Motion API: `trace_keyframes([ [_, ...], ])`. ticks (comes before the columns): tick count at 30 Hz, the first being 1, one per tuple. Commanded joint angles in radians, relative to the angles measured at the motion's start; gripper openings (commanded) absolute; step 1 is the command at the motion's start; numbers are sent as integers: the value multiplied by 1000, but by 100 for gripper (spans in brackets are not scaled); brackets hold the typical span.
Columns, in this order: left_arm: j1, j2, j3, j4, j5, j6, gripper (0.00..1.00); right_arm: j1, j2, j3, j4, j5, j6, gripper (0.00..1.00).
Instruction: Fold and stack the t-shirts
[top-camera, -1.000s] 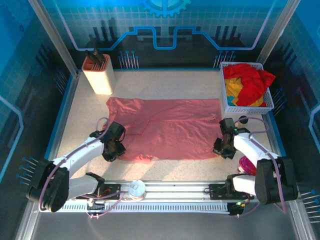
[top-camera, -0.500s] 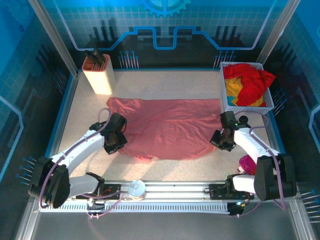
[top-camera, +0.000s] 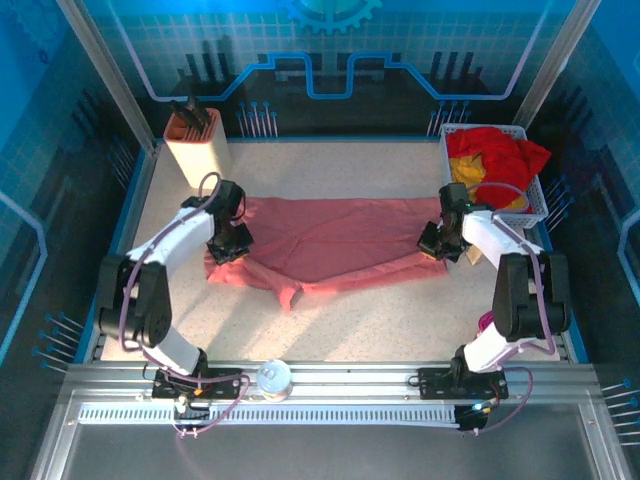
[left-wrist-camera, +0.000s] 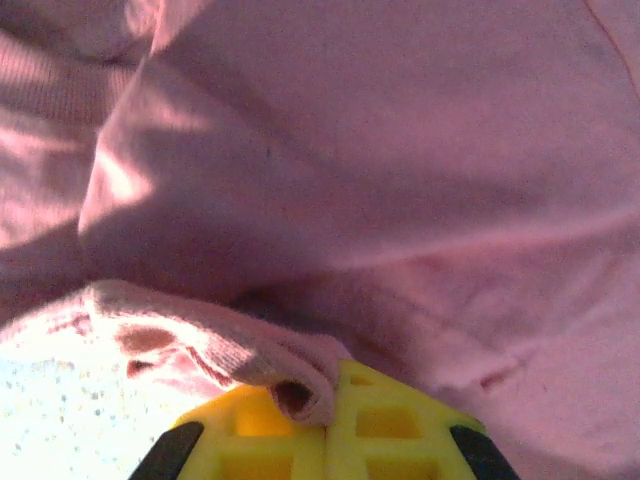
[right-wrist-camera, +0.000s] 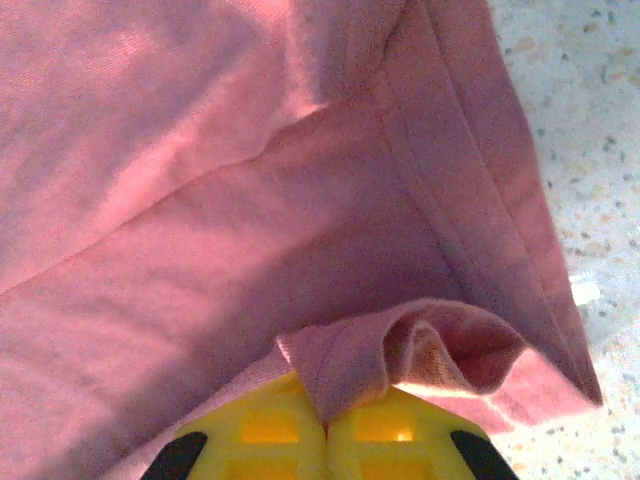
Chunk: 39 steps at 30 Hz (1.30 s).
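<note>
Speckled table (top-camera: 400, 330) carries the salmon-pink t-shirt (top-camera: 330, 240). Left gripper (top-camera: 231, 245) and right gripper (top-camera: 432, 244) each pinch its edge, jaws closed.

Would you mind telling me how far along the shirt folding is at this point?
Done: nothing is folded or stacked yet. In hand: the left fingers and right fingers are both shut on the near hem of the pink t-shirt, doubling it toward its far edge, a first fold. Left: finishing that shirt, then the red t-shirt and yellow t-shirt bunched in the white basket.
</note>
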Motion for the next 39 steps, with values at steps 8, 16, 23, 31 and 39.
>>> trace_keyframes([
  [8, 29, -26, 58, -53, -2, 105, 51, -30, -23, 0, 39, -23, -46, 64],
  [16, 30, -247, -220, 20, 29, 51, 43, -31, -130, -43, 66, -55, -94, 92],
  [23, 42, -262, -365, 161, 37, -41, 42, -38, -156, -81, 81, -71, -116, 93],
  [31, 44, -218, -333, 141, -45, -12, 38, -54, -146, -104, 94, -99, -113, 93],
  [39, 43, -183, -337, 178, -77, 19, 37, -59, -125, -103, 114, -134, -101, 92],
])
